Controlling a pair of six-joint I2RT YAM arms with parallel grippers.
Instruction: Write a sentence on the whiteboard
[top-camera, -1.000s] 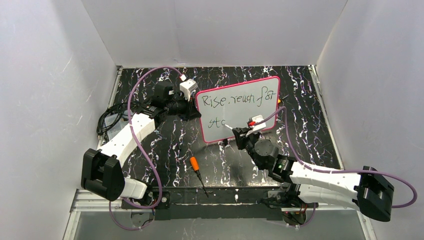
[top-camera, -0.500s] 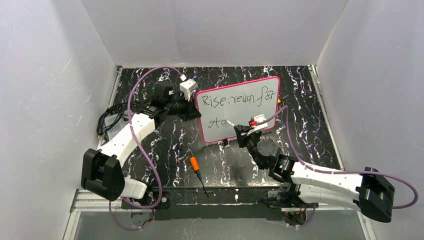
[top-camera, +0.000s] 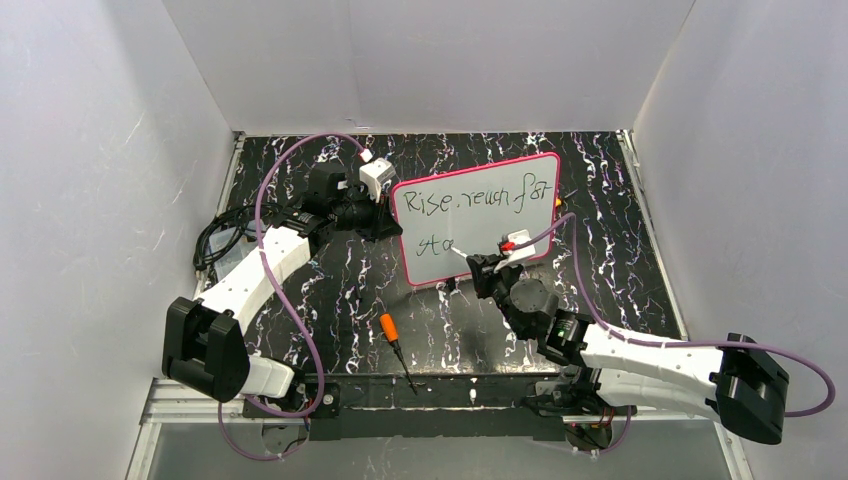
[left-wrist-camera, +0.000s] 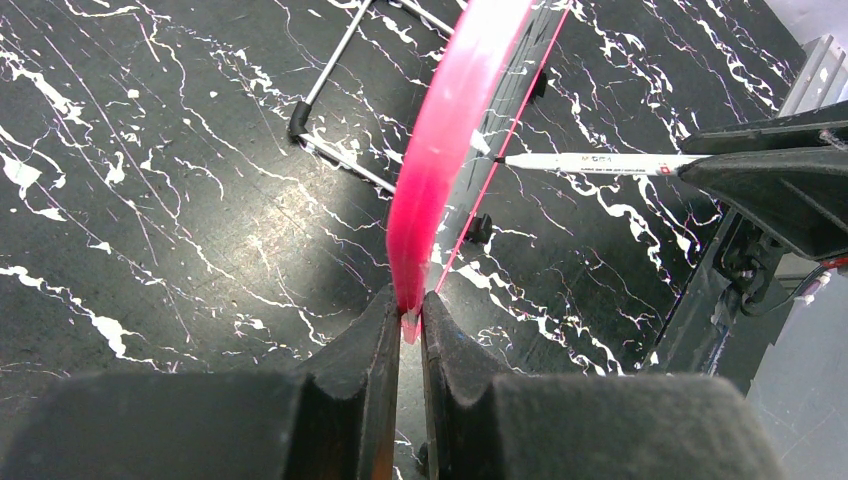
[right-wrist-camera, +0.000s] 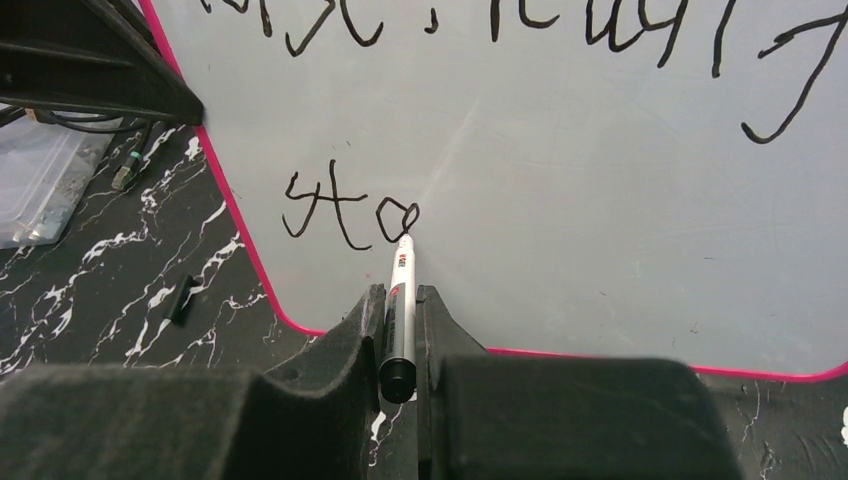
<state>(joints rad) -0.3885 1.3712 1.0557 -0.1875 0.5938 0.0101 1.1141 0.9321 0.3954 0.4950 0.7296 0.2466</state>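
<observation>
R end effector (right-wrist-camera: 400, 300), pinching marker (right-wrist-camera: 403, 268), has closed the 3rd letter's loop since 1 s ago. L end effector (left-wrist-camera: 405, 312) clamps whiteboard (right-wrist-camera: 580, 210) edge. Sentence (right-wrist-camera: 345, 212) looks unfinished.

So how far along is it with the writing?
The top line of the sentence looks finished. The right gripper holds the marker, its tip at the third letter of the second line, while the left gripper clamps the pink frame of the whiteboard. The remainder of that second line is left.

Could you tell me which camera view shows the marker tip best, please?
The right wrist view: the marker tip meets the whiteboard close-up. Left wrist shows it side-on; the top view, tiny.
</observation>
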